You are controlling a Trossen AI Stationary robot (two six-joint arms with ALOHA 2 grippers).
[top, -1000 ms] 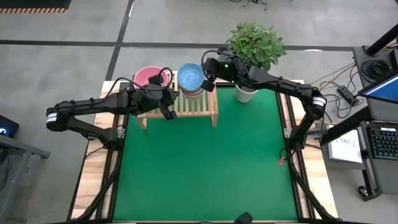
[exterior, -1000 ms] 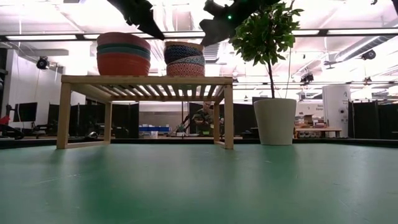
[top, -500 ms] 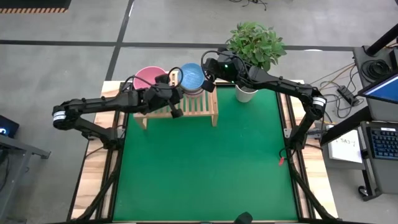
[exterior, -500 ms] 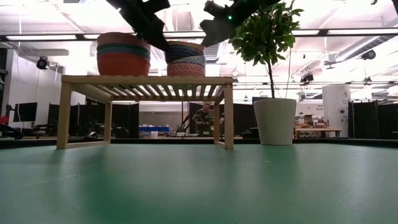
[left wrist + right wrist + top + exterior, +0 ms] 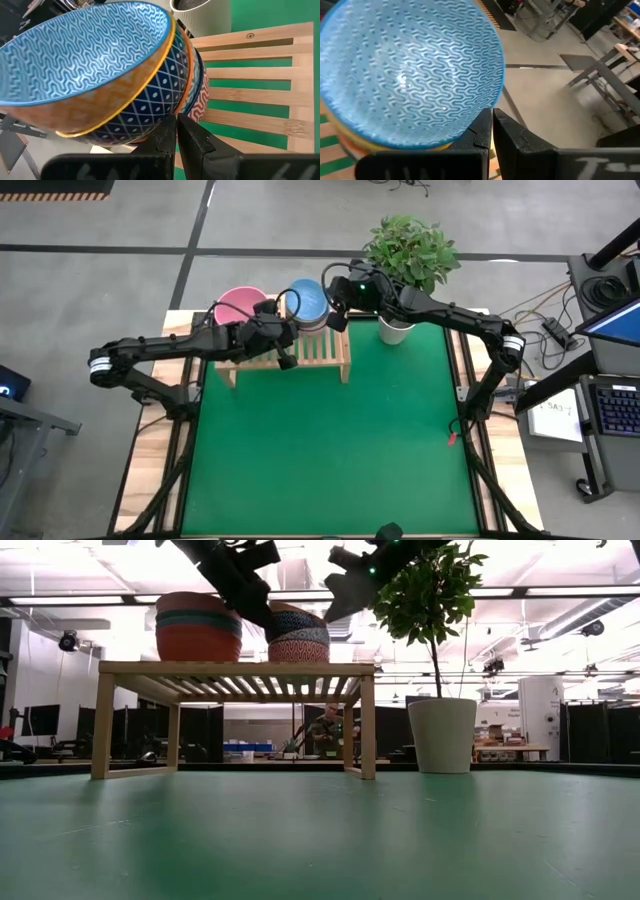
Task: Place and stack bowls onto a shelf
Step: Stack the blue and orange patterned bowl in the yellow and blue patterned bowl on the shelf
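A: What is sitting on the green surface (image 5: 330, 450)?

B: A low wooden shelf (image 5: 322, 352) is standing at its far edge, with a potted plant (image 5: 408, 255) just beside it on the right. Two stacks of bowls are resting on the slatted top.

A: Which stack is where?

B: From above, the plain stack (image 5: 238, 305), with a pink bowl on top, is sitting on the left half. The patterned stack (image 5: 307, 304) is sitting on the right half, with a light blue bowl (image 5: 80, 50) on top. In the left wrist view that bowl is nesting in a dark blue one, then one with a red pattern at the bottom.

A: And the arms?

B: Both are reaching over the shelf. The left claw (image 5: 287, 360) is hanging at the near side of the patterned stack, between the two stacks in the low view, with its fingers (image 5: 192, 137) pressed together and holding nothing. The right claw (image 5: 336, 321) is hovering at the right side of the same stack, near the blue bowl's rim, with its fingers (image 5: 507, 132) also pressed together and empty.

A: Anything behind?

B: A person (image 5: 326, 732) is showing far back under the shelf.
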